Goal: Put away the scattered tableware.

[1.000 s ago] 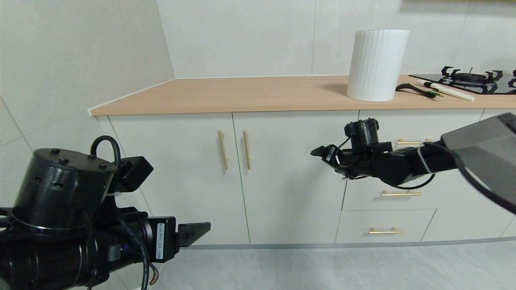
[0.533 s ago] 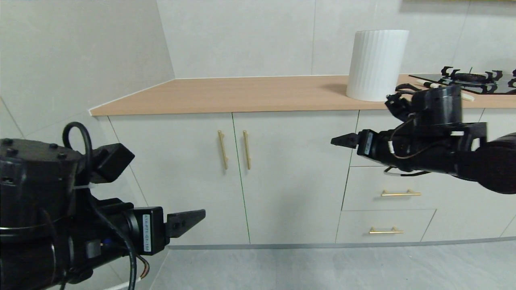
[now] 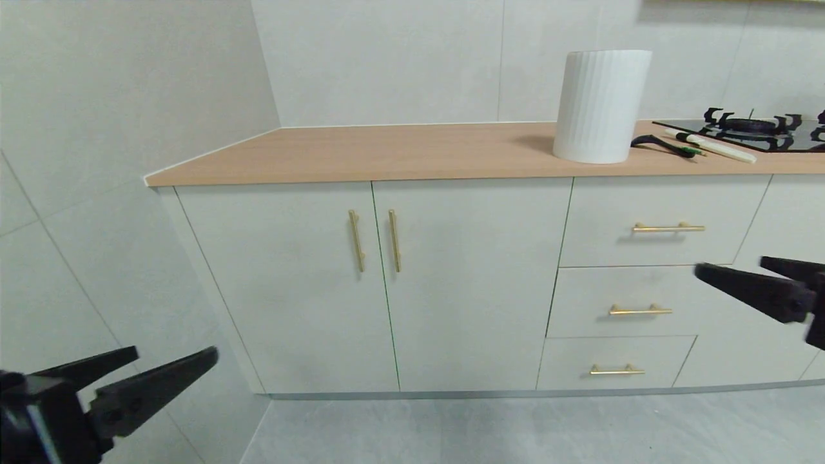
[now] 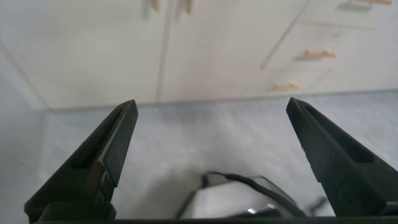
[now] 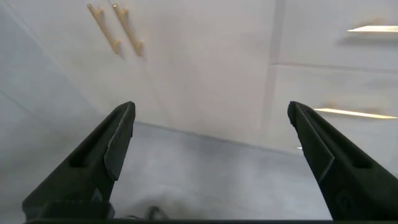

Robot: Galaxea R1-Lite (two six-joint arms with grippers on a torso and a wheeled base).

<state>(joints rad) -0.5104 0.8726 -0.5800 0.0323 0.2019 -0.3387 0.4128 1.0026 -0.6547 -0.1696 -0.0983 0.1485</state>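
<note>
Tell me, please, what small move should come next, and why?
Probably raise the right gripper toward the utensils on the counter. It is open and empty, level with the drawers, while the utensils lie loose beside the white container, near the stove.

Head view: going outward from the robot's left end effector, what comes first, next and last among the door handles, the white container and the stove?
From the left end effector, low at the left:
1. Door handles: nearest, on the cabinet front just to its right.
2. White container: farther right, up on the counter.
3. Stove: farthest, at the far right end.
</note>
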